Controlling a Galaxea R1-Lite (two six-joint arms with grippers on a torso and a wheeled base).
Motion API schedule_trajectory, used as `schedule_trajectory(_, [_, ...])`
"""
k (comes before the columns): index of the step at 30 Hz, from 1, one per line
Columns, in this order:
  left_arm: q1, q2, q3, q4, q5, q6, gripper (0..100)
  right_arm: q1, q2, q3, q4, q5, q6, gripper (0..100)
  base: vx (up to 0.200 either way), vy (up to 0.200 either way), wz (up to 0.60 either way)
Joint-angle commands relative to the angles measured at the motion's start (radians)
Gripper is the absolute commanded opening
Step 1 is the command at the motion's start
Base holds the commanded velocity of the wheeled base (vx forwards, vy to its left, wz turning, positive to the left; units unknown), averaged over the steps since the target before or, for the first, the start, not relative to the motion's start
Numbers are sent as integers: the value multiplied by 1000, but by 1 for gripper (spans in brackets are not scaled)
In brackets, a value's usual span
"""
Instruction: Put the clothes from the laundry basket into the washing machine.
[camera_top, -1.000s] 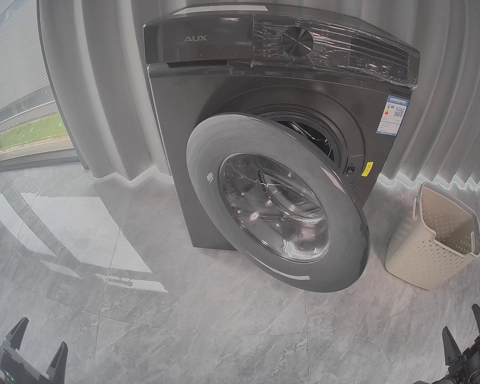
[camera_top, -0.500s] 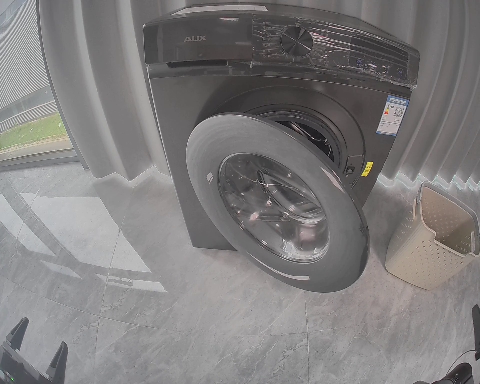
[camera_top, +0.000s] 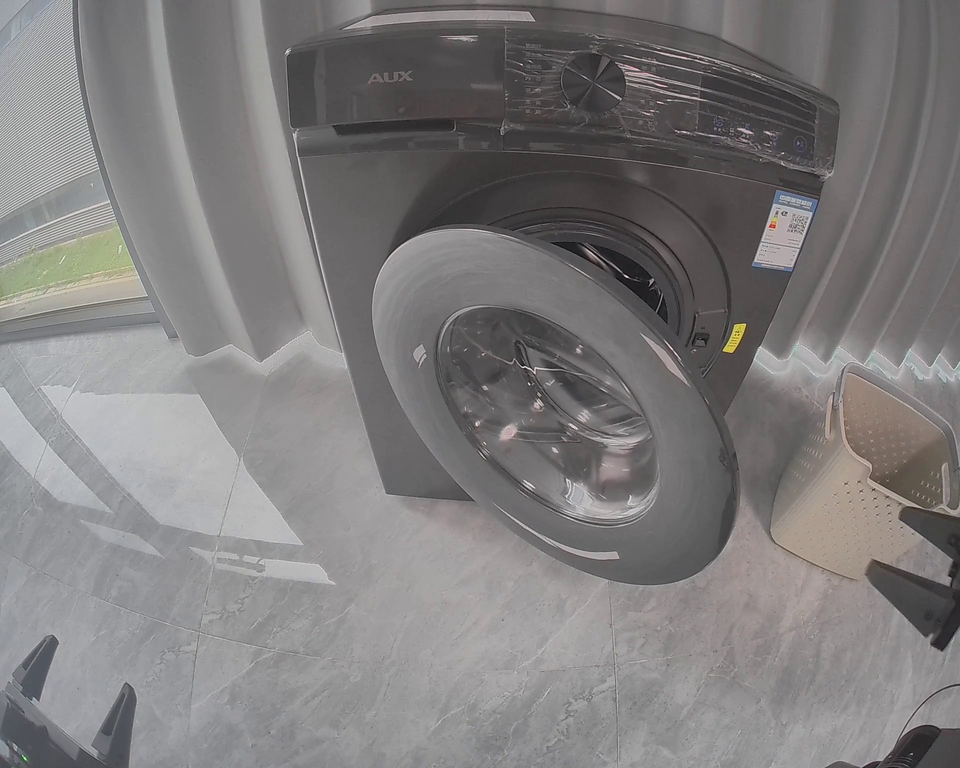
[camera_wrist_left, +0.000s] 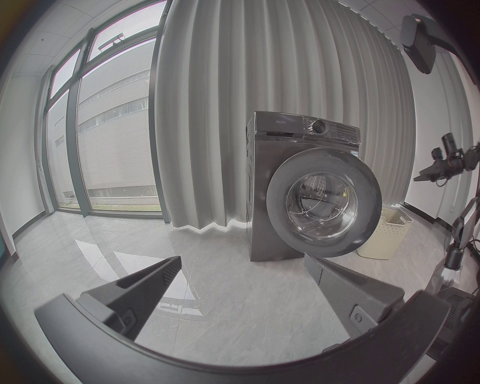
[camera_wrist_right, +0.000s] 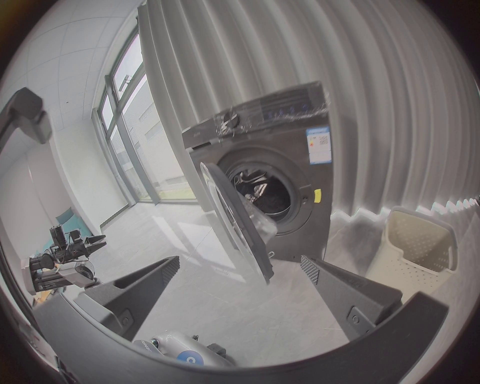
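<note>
Grey steel dominates the scene: the washing machine (camera_top: 380, 300) stands at the far side against a pleated pale curtain (camera_top: 200, 180), and its round door (camera_top: 550, 410) hangs wide open, swung out toward the near side with the glass bowl facing forward. Behind the door the drum (camera_wrist_right: 262, 192) mouth is exposed. Dark and light shapes show inside it, and it is not possible to tell whether they are clothes.

Off to the right of the machine, the cream laundry basket (camera_top: 830, 500) sits on the floor just beside the open door's lower edge, standing upright so its mouth faces up. From the right wrist view its perforated inner walls are on show.

And the arms: the left gripper (camera_top: 80, 690) sits low at the near left corner, well apart from the machine, fingers spread with nothing between them. The right gripper (camera_top: 885, 542) hovers at the right edge, close to the basket's near corner, its two dark fingers also spread wide, tips pointing left, holding nothing.

Polished grey marble floor (camera_top: 400, 640) runs underneath, and a tall window (camera_top: 50, 230) glows at the far left.
</note>
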Motion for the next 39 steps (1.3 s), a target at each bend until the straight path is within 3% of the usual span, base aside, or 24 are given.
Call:
schedule_trajectory(1, [0,3,18,0,1,-1,100,117,569,-118,-222,27,4,100,0,0,0])
schedule_trajectory(11, [0,3,18,0,-4,0,100,119,850,-252,-377,-38,13,100,0,0,0])
schedule_trajectory(17, [0,3,18,0,-7,-1,100,119,934,-326,-417,-114,16,100,0,0,0])
schedule_trajectory(20, [0,3,18,0,-7,-1,100,119,972,-370,-440,-145,41,100,0,0,0])
schedule_trajectory(29, [0,3,18,0,-7,-1,100,66,1032,-431,-620,-280,72,100,0,0,0])
schedule_trajectory(39, [0,3,18,0,-9,0,100,65,919,-384,-620,-272,72,100,0,0,0])
